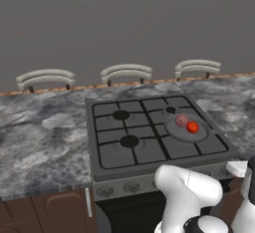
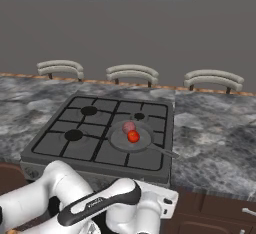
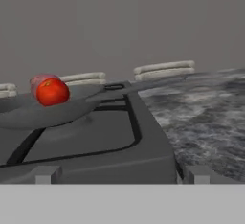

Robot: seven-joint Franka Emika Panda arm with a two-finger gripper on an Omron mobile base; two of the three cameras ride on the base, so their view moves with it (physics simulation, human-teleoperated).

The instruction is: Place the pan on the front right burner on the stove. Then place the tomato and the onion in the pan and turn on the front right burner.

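Finger tips (image 3: 45, 174) wide apart, holding nothing, low at the stove (image 1: 99, 152) front edge; pan (image 1: 185, 130) sits on the front right burner with tomato (image 1: 192, 126) and onion (image 1: 182, 120) touching inside. Knob step looks left: drop to the knobs (image 1: 132, 187), pick the right one, grip squarely. Pan handle (image 2: 162, 150) overhangs toward the counter (image 2: 215, 133), clear of the knobs.

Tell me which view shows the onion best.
The left base view: the onion sits clear in the pan, beside the tomato. The right base view shows it partly behind the tomato; in the hand view the tomato hides most of it.
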